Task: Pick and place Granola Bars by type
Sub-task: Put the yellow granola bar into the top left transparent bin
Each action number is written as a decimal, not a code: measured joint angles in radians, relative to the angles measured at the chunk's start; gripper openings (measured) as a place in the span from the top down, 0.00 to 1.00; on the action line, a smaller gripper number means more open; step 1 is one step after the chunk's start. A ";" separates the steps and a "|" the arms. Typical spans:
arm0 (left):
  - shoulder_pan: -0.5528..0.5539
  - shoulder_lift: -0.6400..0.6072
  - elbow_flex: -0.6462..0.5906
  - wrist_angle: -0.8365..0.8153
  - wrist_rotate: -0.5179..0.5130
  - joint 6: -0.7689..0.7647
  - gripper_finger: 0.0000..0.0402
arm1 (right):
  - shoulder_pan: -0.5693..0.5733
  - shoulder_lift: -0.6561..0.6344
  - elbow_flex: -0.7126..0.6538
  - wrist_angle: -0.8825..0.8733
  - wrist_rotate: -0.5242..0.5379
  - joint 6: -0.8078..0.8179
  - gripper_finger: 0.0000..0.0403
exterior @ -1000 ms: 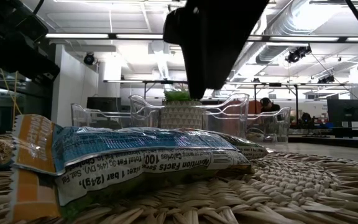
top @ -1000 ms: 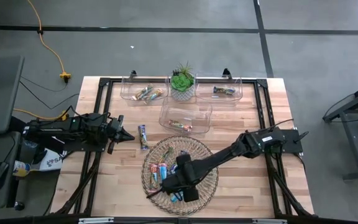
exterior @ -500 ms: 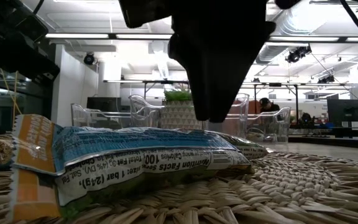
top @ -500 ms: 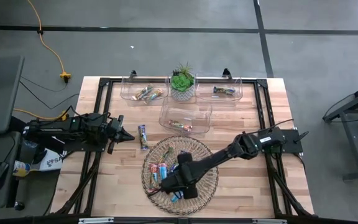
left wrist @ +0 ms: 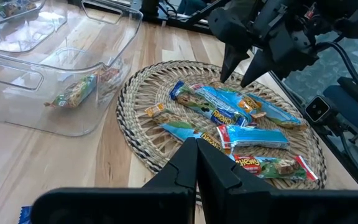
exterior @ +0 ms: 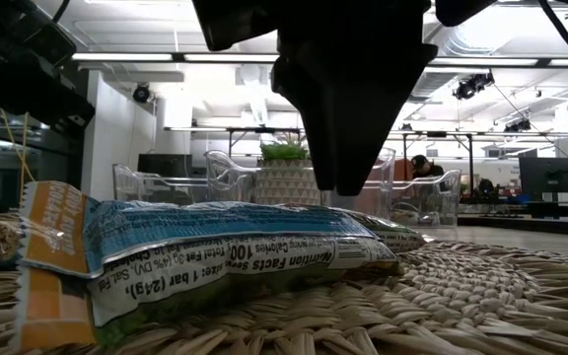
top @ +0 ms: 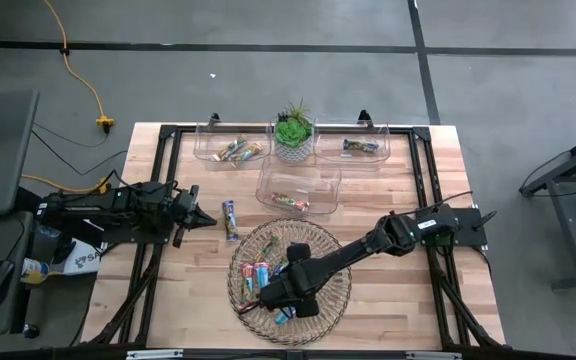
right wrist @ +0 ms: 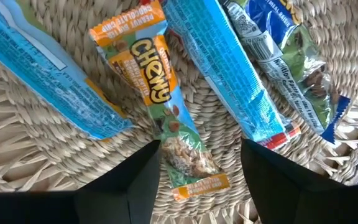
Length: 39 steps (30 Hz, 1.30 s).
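The right hand [right wrist: 197, 171] hangs low over the round wicker tray [top: 248, 315], its two fingers spread wide and holding nothing. Between the fingertips lies an orange-wrapped Chewy bar [right wrist: 160, 99], its clear end showing the granola just at the gap. Flanking that bar on either side are long blue bars [right wrist: 222, 68], one lying close along each finger's path, and beyond the one by the far finger sits another blue-and-green wrapper [right wrist: 291, 59]. In the left wrist view the same hand [left wrist: 241, 71] stands point-down over the heap of Granola Bars [left wrist: 229, 118] on the tray.

The step in hand looks like the reach for a pick: fingers straddling the orange bar, not yet closed. I judge the next move calls for a short drop until the tips reach the weave, then a close across the bar's narrow width. The risk is a fingertip catching an edge of a neighbouring blue wrapper and lifting two at once. After that the bar would go away from the hand to one of the clear bins [top: 298, 190] farther across the counter [top: 418, 300], where some bars already lie.

The left hand [top: 200, 222] waits well off to the side over the counter, fingers pressed together and empty, with a lone bar [top: 230, 220] just beside it.
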 joint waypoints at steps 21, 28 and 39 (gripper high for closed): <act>0.000 0.000 0.000 0.000 -0.004 0.000 1.00 | 0.019 0.007 0.000 0.037 -0.047 0.019 0.49; 0.000 0.000 0.000 0.000 -0.003 0.000 1.00 | 0.021 0.026 0.000 0.050 -0.022 0.048 0.49; 0.000 0.000 0.000 0.000 -0.003 0.000 1.00 | 0.019 0.057 0.000 0.063 -0.070 0.068 0.49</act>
